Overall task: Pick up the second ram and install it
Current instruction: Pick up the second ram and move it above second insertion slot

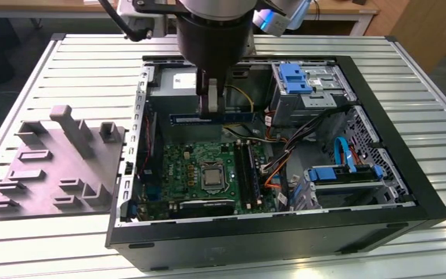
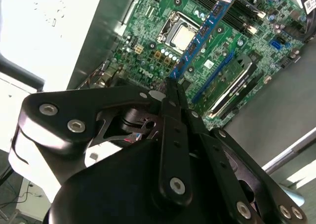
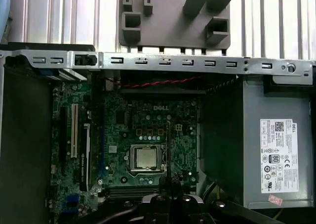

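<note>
Second ram [image 1: 234, 117] hangs over an open computer case [image 1: 285, 237] on a slatted metal table [image 1: 76, 58], with the gripper [image 1: 209, 109] jaws clamped on it.

second ram [image 1: 234, 117] clamped in jaws, above motherboard [image 1: 183, 170]

the arm [image 1: 213, 35] hangs straight down, its tool [image 1: 211, 110] vertical, fingers [image 1: 202, 96] pinched flat on the second ram [image 1: 234, 117].

My slatted metal table [image 1: 76, 64] and its load.
I see the open computer case [image 1: 285, 238] lying flat on it, with the grey moulded fixture [image 1: 53, 168] just beside it, to the exterior view's left.
</note>
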### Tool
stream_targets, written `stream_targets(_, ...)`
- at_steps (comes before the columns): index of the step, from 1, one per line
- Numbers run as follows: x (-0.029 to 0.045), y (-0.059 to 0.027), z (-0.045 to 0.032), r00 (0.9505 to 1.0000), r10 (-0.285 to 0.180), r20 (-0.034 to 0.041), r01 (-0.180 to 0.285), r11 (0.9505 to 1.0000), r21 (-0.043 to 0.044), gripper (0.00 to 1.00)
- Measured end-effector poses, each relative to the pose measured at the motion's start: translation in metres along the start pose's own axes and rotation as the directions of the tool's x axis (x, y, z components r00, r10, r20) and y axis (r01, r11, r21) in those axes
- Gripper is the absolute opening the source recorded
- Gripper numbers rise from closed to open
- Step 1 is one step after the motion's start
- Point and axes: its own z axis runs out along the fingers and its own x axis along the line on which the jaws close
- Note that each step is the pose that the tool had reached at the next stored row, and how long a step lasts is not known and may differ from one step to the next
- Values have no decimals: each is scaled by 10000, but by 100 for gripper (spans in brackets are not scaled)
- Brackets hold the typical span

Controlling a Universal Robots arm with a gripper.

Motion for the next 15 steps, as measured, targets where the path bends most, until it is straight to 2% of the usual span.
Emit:
stream_targets(4, 7, -31, 70, 10000, -58, -2, 58, 10000, -8, 11)
stream_targets(15, 24, -48, 231, 10000, -75, -3, 75, 10000, -29, 11)
